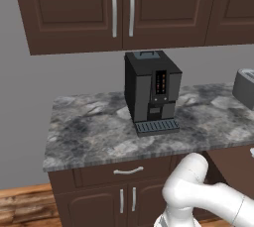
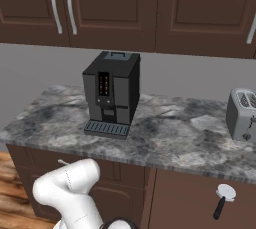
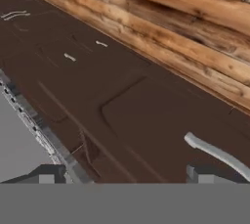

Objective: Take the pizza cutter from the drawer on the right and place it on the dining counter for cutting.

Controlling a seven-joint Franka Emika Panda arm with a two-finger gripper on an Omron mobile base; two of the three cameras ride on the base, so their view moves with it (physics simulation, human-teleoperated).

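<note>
Right, the claw (image 3: 122, 176) has its two tips spread wide apart with nothing between them, pointed at a dark brown cabinet front. Just past the right tip runs a curved silver handle (image 3: 217, 152), close but not touching as far as I can tell. Beyond that, brown panels and a plank floor (image 3: 195, 17).

Out on the right base view, the cutter (image 2: 223, 199) shows against the brown front below the table (image 2: 165, 138); whether it lies in an open drawer I can't tell. Up top sit a coffee machine (image 2: 111, 93) and a toaster (image 2: 242, 113).

Risks? The claw could close short of that handle and slip off, or catch the panel edge. Reaching for the cutter, its slim handle could skid away from the tips.

The dining counter isn't in shot, and the toaster is cut off at the frame edge.
</note>
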